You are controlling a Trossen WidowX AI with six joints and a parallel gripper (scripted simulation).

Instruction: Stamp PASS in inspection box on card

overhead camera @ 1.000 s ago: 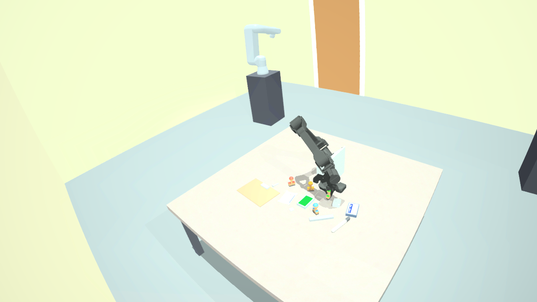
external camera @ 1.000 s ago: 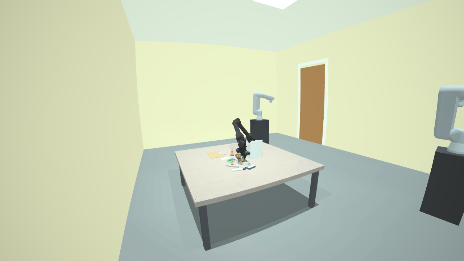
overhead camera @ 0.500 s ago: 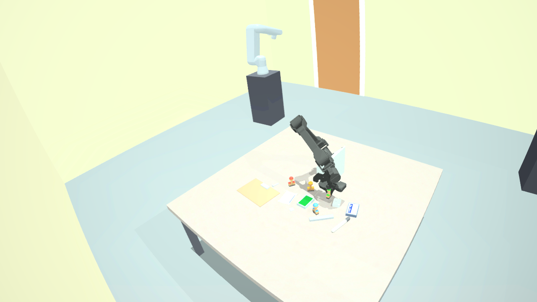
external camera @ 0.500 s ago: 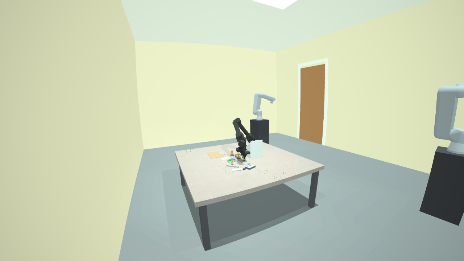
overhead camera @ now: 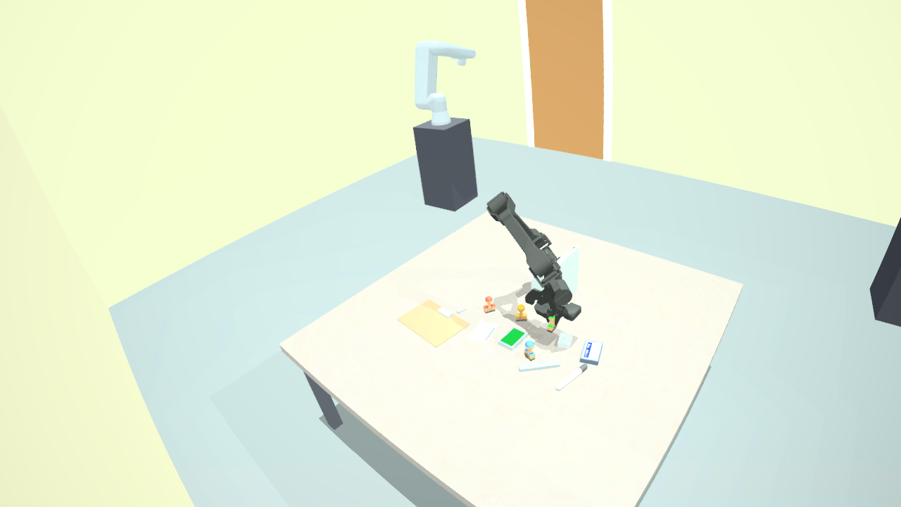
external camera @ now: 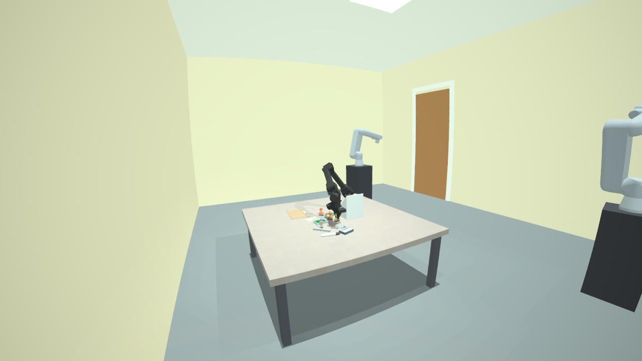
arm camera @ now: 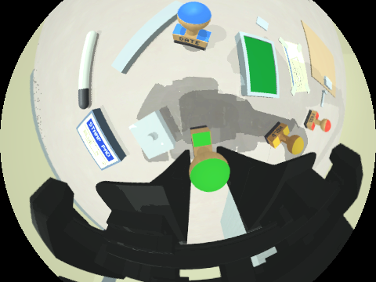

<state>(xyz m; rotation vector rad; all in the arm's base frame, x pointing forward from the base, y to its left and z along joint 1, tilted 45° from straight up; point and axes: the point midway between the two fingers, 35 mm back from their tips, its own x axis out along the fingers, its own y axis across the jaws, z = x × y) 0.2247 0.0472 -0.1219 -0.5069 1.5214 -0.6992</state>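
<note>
My gripper [overhead camera: 552, 316] [arm camera: 203, 153] is shut on the green-topped stamp [overhead camera: 552, 325] [arm camera: 209, 174], just below its round knob. The stamp is upright and looks slightly above the bench; its label is hidden. The open green ink pad [overhead camera: 512, 338] [arm camera: 260, 64] lies ahead and to the right in the wrist view. The white card [overhead camera: 482, 332] [arm camera: 296, 68] lies beyond it, with tape-like pieces at its corners; I cannot make out the box or any print. The blue DATE stamp [overhead camera: 528, 348] [arm camera: 193, 16], yellow HOLD stamp [overhead camera: 521, 313] [arm camera: 296, 145] and red stamp [overhead camera: 488, 304] [arm camera: 324, 124] stand apart.
A pale block [overhead camera: 564, 340] [arm camera: 146, 125] is close beside the held stamp. The STAMP PAD case [overhead camera: 590, 352] [arm camera: 98, 141], marker [overhead camera: 570, 378] [arm camera: 84, 66] and pale bar [overhead camera: 539, 366] [arm camera: 142, 41] lie nearby. A tan board [overhead camera: 428, 324] [arm camera: 319, 59] lies past the card. A pale panel [external camera: 354, 206] stands behind the arm.
</note>
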